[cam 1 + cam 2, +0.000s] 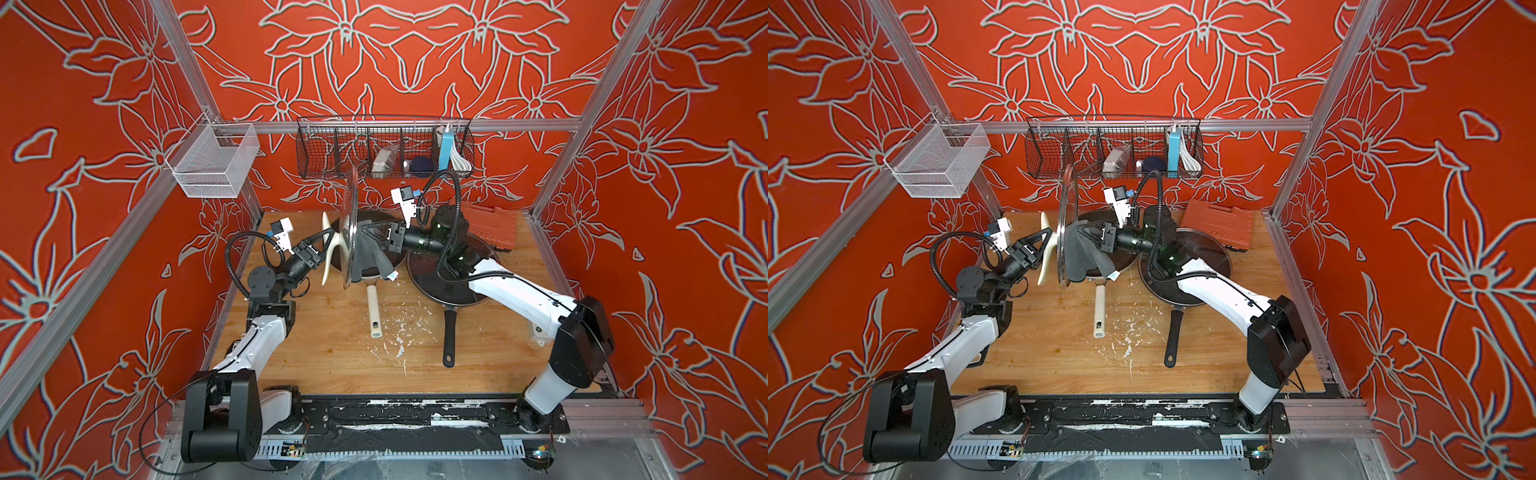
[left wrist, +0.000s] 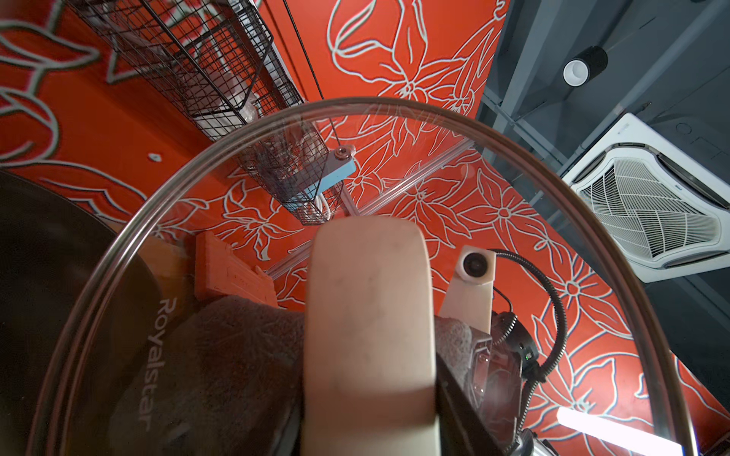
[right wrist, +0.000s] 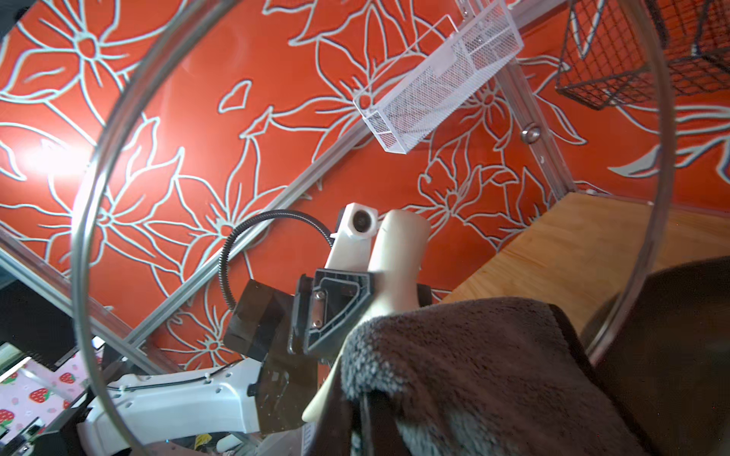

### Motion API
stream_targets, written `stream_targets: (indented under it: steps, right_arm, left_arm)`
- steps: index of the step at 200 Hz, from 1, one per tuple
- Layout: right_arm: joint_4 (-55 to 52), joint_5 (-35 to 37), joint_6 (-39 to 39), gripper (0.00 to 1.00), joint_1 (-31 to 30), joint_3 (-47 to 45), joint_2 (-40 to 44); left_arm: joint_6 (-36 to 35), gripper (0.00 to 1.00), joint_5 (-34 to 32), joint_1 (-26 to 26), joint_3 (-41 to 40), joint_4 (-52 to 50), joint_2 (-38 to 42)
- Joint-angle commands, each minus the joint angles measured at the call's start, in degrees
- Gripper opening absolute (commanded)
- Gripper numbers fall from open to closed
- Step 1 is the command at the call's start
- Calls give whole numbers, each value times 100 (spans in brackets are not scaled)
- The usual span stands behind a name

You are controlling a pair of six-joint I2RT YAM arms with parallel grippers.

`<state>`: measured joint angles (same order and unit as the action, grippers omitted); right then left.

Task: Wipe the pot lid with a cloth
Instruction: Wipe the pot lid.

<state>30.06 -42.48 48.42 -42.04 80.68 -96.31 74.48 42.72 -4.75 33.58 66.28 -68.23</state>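
Wiping looks like the step in hand, judging by how the two arms meet. In both top views the round, clear-glass, metal-rimmed pot lid [image 1: 350, 208] stands on edge in the air at about 12 o'clock of the scratched wooden table [image 1: 324, 361], above a dark pan with a cream handle [image 1: 375, 307]. The left gripper [image 1: 331, 243] is clamped across the lid's long cream-white bar handle [image 1: 327, 270] from the 9 o'clock side. The right gripper [image 1: 365, 232], pinched tight on the dark grey microfibre cloth [image 1: 368, 259], presses it to the lid's inner face from 3 o'clock. The loose end of the cloth hangs toward 6 o'clock. A black frying pan [image 1: 424, 278] under a second glass lid lies at 2 o'clock, close beneath the right arm.

In the left wrist view the bar handle [image 2: 369, 316] fills the middle. The cloth [image 2: 237, 355] shows through the glass [image 2: 493, 189] as one flattened patch beside it, so most of the disc probably remains to be covered.

In the right wrist view the cloth [image 3: 474, 355] bunches ahead of the jaws near the hub, and the metal rim [image 3: 85, 237] rings a wide stretch of bare glass.

To do this well, the right arm should sweep overlapping arcs from hub to rim. The left arm should brace the handle firmly, since an off-centre push could twist the lid about the bar. The hanging end should stay clear of the pan below.
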Motion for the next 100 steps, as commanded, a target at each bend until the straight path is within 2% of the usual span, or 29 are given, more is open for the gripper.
stream_targets:
  steps: [1,54,100]
  right_arm:
    - [1197,-385,794,0,-22,288,-229]
    - [1529,-613,1123,0,-137,532,-439]
    - [1081,-597,866,0,-138,734,-294]
  left_arm:
    - [-11,0,-506,80,568,1340,145]
    - [-3,0,-333,219,790,1342,-81]
    - [168,0,64,238,816,1335,-198]
